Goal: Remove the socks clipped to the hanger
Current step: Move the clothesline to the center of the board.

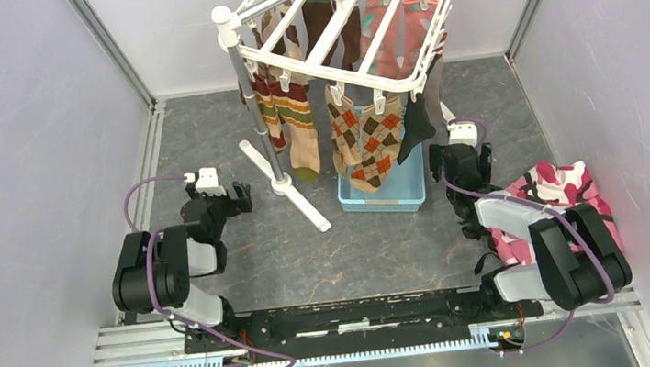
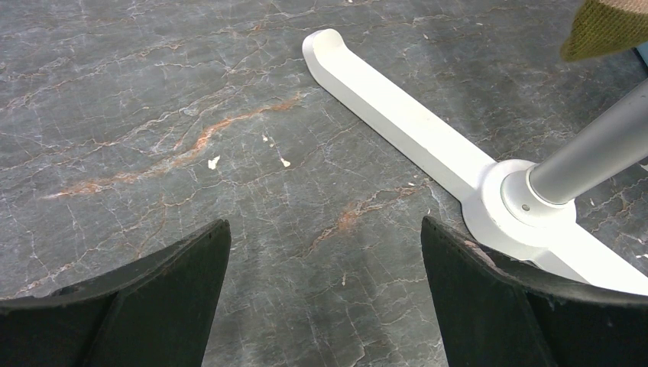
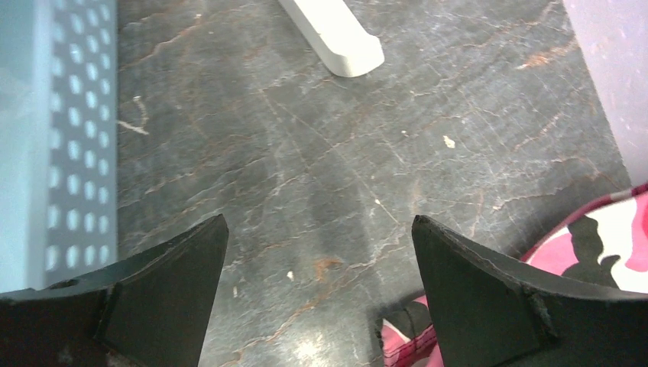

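The white hanger (image 1: 350, 28) hangs at the top centre from a grey pole stand (image 1: 255, 108). Several socks are clipped under it: brown-orange striped ones (image 1: 295, 113), orange-brown argyle ones (image 1: 372, 141), a black one (image 1: 417, 129), dark brown ones (image 1: 321, 18) and coral pink ones (image 1: 402, 36). One sock toe shows in the left wrist view (image 2: 607, 27). My left gripper (image 1: 240, 196) is open and empty, low over the table left of the stand's foot (image 2: 428, 145). My right gripper (image 1: 458, 152) is open and empty, right of the basket.
A light blue basket (image 1: 382, 191) stands under the argyle socks; its perforated wall shows in the right wrist view (image 3: 72, 145). A pink camouflage cloth heap (image 1: 554, 199) lies at the right by the right arm. The stand's white feet (image 1: 300, 200) spread across the table centre.
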